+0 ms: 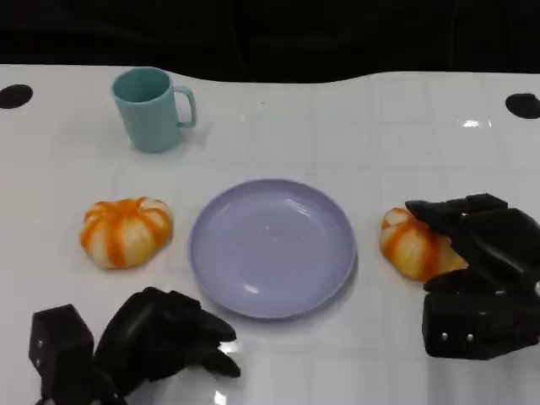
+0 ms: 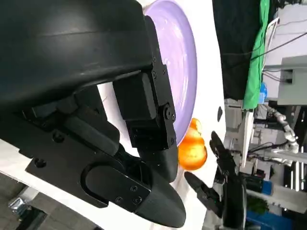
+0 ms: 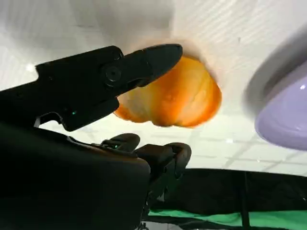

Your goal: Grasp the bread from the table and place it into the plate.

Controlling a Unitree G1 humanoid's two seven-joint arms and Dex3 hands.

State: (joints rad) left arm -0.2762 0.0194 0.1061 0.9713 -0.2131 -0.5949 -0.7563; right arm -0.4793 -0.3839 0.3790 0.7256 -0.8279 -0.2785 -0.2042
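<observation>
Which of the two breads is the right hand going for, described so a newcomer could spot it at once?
Start at the purple plate in the middle of the white table. The bread lies beside it on the robot's right, under the fingers of the right hand. The other bread, left of the plate, has no hand over it.

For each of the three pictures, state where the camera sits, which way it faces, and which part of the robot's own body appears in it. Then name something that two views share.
Head view: high on the robot, looking down at the table; left hand and right hand show.
Left wrist view: behind the left hand, facing across the plate toward the right hand.
Right wrist view: behind the right hand, facing the right-side bread.
Shared: that bread and the plate appear in both wrist views.
</observation>
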